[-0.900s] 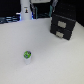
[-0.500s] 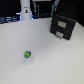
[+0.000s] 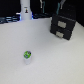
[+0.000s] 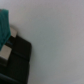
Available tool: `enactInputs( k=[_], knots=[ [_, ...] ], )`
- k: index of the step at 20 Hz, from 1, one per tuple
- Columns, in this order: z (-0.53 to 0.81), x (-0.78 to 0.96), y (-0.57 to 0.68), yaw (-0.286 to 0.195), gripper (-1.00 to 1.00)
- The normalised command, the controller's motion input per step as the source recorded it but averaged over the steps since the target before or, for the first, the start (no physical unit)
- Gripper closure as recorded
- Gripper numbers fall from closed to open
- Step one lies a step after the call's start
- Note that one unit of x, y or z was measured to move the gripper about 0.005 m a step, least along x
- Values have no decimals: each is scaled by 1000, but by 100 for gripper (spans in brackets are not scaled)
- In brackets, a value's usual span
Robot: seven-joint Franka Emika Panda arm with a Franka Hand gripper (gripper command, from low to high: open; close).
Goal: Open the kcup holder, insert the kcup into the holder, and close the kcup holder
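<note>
Pincer: not identifiable in either view; its opening and any hold cannot be told. Holder (image 3: 63, 26): black, drawer shut, set far on the white tabletop (image 3: 50, 60). Cup (image 3: 28, 56): stood upright, well apart, nearer, awaiting insertion.

kcup (image 3: 28, 55) on table (image 3: 55, 62), kcup holder (image 3: 63, 26) well apart

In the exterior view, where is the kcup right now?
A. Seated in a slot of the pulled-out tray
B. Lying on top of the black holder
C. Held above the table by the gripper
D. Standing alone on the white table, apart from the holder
D: the kcup stands by itself on the table, well clear of the closed black kcup holder.
</note>
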Motion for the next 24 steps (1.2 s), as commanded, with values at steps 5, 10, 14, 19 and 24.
enactInputs(
  k=[5, 10, 14, 19, 24],
  knots=[
    [-85, -360, 595, -187, -100],
    [-130, -359, 629, -180, -100],
    [-146, -367, 650, -171, -100],
    [-188, -326, 626, -164, -100],
    [-316, -151, 524, -136, -100]
  ],
)
